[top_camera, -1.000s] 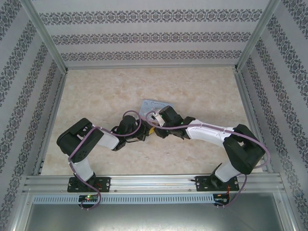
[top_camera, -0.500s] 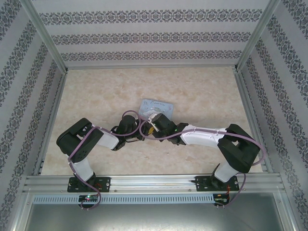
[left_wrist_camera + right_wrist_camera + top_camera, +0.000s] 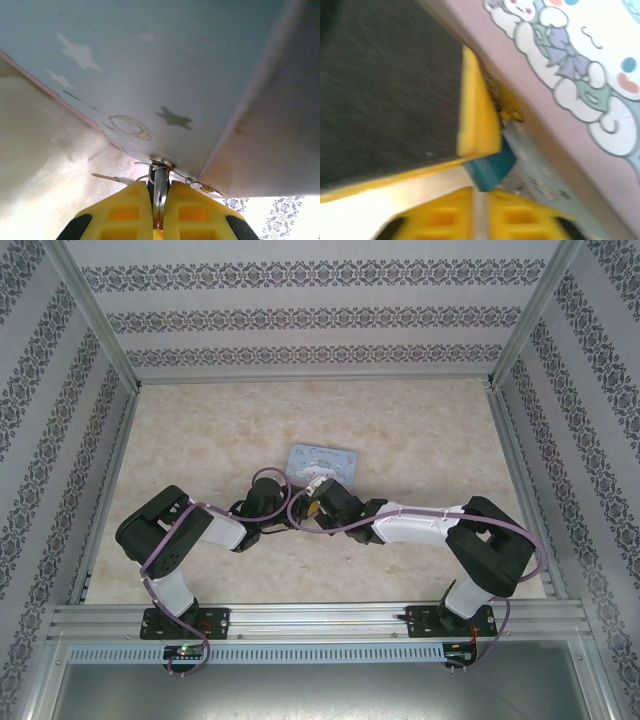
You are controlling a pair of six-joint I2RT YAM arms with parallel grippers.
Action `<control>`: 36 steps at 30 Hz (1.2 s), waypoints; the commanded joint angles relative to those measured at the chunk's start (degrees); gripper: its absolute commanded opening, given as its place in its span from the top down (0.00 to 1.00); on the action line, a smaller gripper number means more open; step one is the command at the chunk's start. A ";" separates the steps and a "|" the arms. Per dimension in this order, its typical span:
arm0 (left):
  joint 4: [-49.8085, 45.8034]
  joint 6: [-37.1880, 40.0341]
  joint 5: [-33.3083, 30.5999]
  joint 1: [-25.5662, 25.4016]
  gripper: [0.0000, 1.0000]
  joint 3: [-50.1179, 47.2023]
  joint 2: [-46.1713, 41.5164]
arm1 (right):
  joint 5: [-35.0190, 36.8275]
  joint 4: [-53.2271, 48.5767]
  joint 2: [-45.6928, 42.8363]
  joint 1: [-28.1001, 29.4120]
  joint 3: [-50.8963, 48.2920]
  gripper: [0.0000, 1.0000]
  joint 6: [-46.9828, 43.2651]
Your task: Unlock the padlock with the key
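Note:
The teal padlock [image 3: 490,165] sits just in front of my right gripper [image 3: 479,202], against the side of a pastel-blue cartoon tin [image 3: 580,75]. My right gripper is shut on a thin silvery strip, the key [image 3: 479,215], which runs up to the padlock's underside. One of my left gripper's fingers [image 3: 475,115] presses on the padlock from the upper left. In the left wrist view my left gripper [image 3: 159,200] is shut on the padlock [image 3: 159,182], seen edge-on under the tin [image 3: 175,65]. From above, both grippers [image 3: 293,518] [image 3: 315,502] meet at the tin's near edge.
A wire ring with spare keys [image 3: 107,177] hangs off the padlock, one key to each side. The tin [image 3: 325,460] lies mid-table just beyond the grippers. Patterned walls and metal rails [image 3: 100,490] close in the beige tabletop.
My right gripper has slid left and nearer, uncovering more of the tin's lid. The left arm has barely moved.

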 commanded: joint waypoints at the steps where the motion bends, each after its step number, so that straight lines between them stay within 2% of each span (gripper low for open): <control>1: 2.43 2.03 3.07 -0.20 1.00 0.02 -1.13 | -6.33 -1.62 -4.38 -1.66 0.57 0.63 3.89; 11: -5.44 9.83 3.03 -0.18 0.99 1.20 -1.12 | -18.96 0.70 -17.26 -7.52 -9.29 0.50 18.94; 19: -15.79 16.92 1.69 -0.18 0.61 1.88 -5.21 | -23.09 8.14 -17.64 -7.51 -14.73 0.41 30.39; 26: -22.44 20.43 -0.90 -0.23 0.45 0.47 -11.72 | -24.05 12.90 -14.35 -8.24 -14.95 0.39 34.04; 36: -42.99 31.47 -8.85 1.12 0.23 3.09 -25.17 | -27.70 15.94 -7.60 -14.44 -10.36 0.40 34.55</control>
